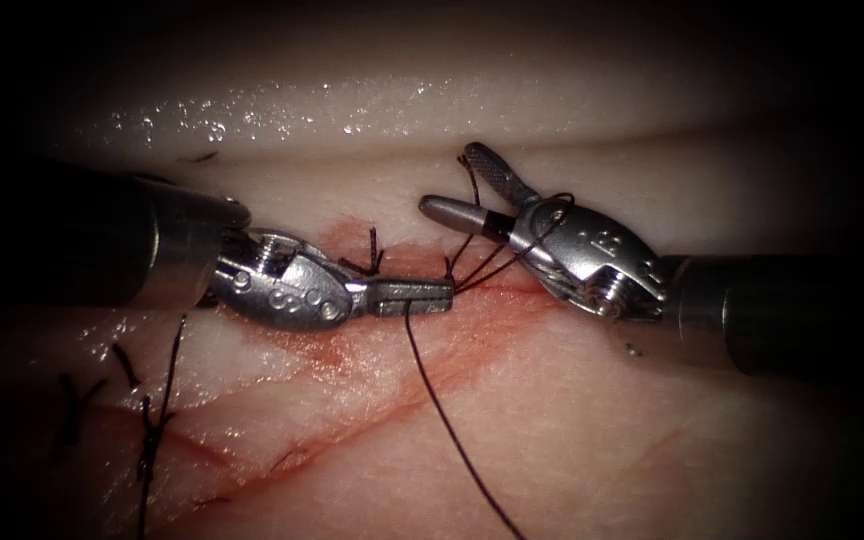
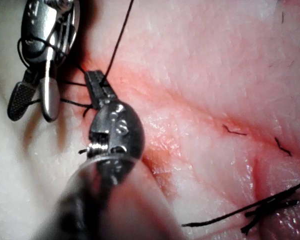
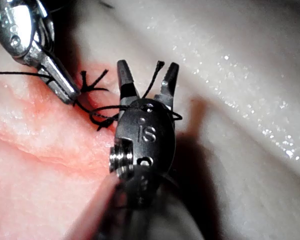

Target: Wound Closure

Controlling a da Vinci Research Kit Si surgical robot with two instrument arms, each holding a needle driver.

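**Left tool clamped on thread, right tool open with thread looped round it**

Where the tissue point(image 1: 592, 430) lies nearest the endoscope, a long strand of thread point(image 1: 452, 430) runs up across it from the lower edge to the left tool point(image 1: 437, 294). To the left of that strand, on the left side of the picture, earlier stitches with cut ends of thread point(image 1: 152, 425) sit over the cut point(image 1: 252, 470), which slants down toward the lower left with red fluid point(image 1: 402, 360) spread along it. Farther in, the left tool's jaws are pressed together flat and pinch the thread at their tip, just above the reddened cut; the left wrist view shows the same closed jaws point(image 2: 97, 85) with the strand point(image 2: 121, 35) leaving them. Just behind those jaws stands a short knot with cut tails point(image 1: 372, 255) on the tissue. Beyond and to the right, the right tool point(image 1: 452, 185) holds its two jaws spread apart with nothing clamped between them. Thread strands run from the left tool's tip up to the right tool and loop around its wrist; one end reaches up near its upper jaw. The right wrist view shows the open jaws point(image 3: 147, 80) and the loop point(image 3: 140, 107) lying across the tool's body. I cannot make out the needle, so I cannot tell where it is. Farthest back, a pale glistening ridge point(image 1: 352, 110) of tissue crosses the scene.
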